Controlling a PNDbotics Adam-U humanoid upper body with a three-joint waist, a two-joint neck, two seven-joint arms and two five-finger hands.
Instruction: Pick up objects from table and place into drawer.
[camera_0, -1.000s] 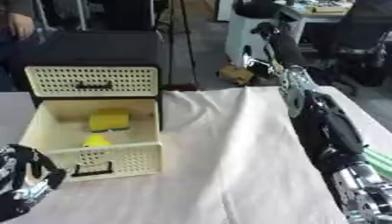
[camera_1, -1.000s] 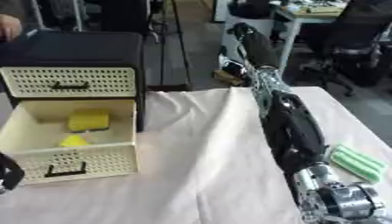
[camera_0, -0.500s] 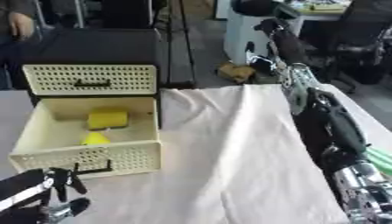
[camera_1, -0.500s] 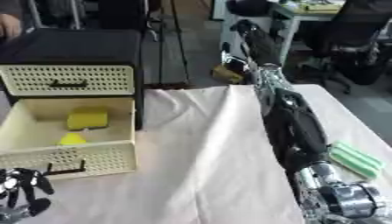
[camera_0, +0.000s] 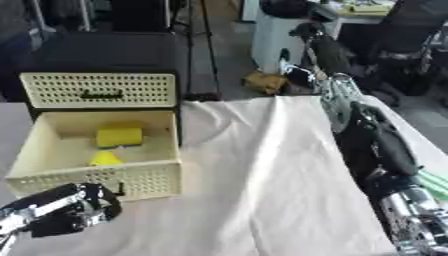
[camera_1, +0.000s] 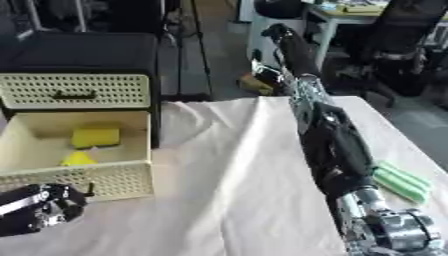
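A cream perforated cabinet stands at the back left, its lower drawer pulled out and open. Inside lie a yellow block and a smaller yellow piece. A green ribbed object lies on the table's right side, beside my right arm. That arm reaches forward from the lower right, and its hand is at the far end near the white bin. My left hand shows blurred, black and silver, low at the left just in front of the drawer, and holds nothing that I can see.
A pale cloth covers the table. Beyond the far edge are a white bin, an office chair and a brown thing on the floor.
My left hand has moved a little right from the left edge, to in front of the drawer. My right arm and the drawer's contents have stayed put.
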